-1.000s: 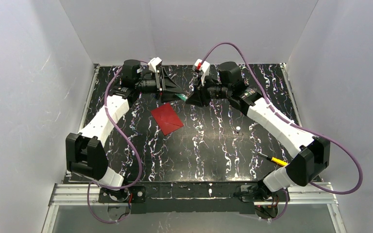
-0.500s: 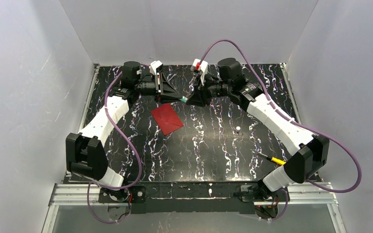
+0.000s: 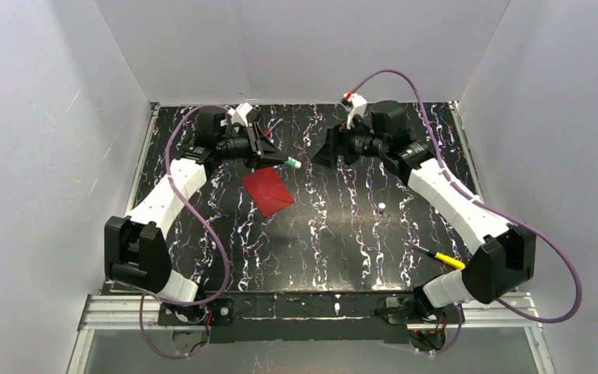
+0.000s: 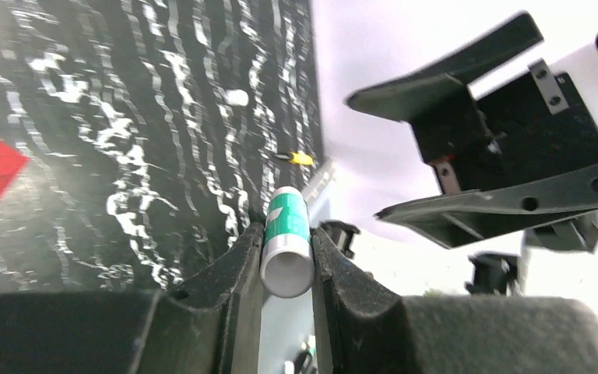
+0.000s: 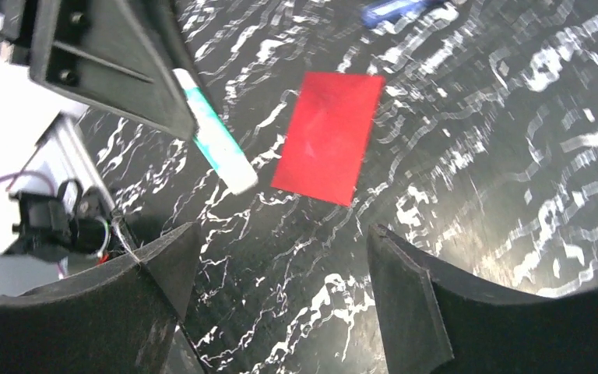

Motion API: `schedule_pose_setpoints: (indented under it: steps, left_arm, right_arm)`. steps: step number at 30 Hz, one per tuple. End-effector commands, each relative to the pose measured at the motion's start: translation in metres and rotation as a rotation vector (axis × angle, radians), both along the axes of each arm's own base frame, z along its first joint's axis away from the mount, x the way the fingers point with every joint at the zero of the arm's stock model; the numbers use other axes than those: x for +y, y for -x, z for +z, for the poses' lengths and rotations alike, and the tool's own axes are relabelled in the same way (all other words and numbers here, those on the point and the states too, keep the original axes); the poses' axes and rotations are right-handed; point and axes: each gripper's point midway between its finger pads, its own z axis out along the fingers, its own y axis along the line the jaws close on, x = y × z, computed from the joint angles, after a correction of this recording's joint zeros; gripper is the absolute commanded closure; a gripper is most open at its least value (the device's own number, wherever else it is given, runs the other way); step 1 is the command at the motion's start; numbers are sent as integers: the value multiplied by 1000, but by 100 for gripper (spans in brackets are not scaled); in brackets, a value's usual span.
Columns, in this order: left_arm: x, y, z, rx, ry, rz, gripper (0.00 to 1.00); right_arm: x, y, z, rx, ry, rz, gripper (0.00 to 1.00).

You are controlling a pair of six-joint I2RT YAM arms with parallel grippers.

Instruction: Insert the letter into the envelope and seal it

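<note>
Green-white tube (image 4: 286, 241) pinched in left jaws; right jaws wide.

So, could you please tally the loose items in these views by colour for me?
Red: 1, the envelope
Green and white: 1, the tube held in the left gripper
Yellow-tipped: 1, the thin tool
White: 1, a small piece
Blue: 1, a blurred object
Total: 5

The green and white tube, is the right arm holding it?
No, the tube is clamped between the left fingers, while the right fingers stand wide apart with nothing between them.
</note>
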Motion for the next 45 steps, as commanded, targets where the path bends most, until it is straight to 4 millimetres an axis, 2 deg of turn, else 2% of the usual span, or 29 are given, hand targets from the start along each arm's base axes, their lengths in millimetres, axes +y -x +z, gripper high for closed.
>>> schedule_pose_setpoints:
  steps: [1, 2, 4, 6, 8, 10, 16, 20, 23, 28, 35, 45]
  left_arm:
    - [25, -23, -15, -114, -145, 193, 100]
    - [28, -24, -20, -122, -157, 208, 100]
    - [30, -24, -20, -150, -164, 224, 100]
    - [33, -23, -20, -167, -168, 232, 100]
    - [35, -22, -22, -169, -179, 237, 100]
    - [34, -21, -25, -161, -180, 235, 100]
    - [29, -19, -31, -112, -153, 212, 100]
    - [27, -17, -34, -93, -148, 199, 100]
    - [27, -16, -36, -84, -147, 192, 100]
    - [29, -15, -39, -70, -163, 195, 100]
    - [35, -16, -39, -81, -202, 212, 100]
    - [34, -15, -42, -73, -202, 213, 100]
  right_arm:
    - [-38, -21, -2, 83, -20, -339, 16]
    - [-53, -24, -19, 121, 43, -428, 18]
    - [-98, -28, -56, 182, 221, -654, 21]
    - [-146, -19, -87, 247, 400, -854, 22]
    - [-175, -8, -106, 280, 515, -939, 22]
    - [-191, 1, -120, 297, 570, -976, 22]
    - [-209, 13, -162, 384, 664, -980, 23]
    - [-211, 15, -192, 451, 682, -955, 33]
    - [-213, 8, -207, 465, 661, -958, 43]
    - [-211, -5, -226, 503, 644, -940, 43]
    - [-203, -11, -240, 529, 621, -880, 42]
    - [-208, -18, -247, 554, 653, -869, 64]
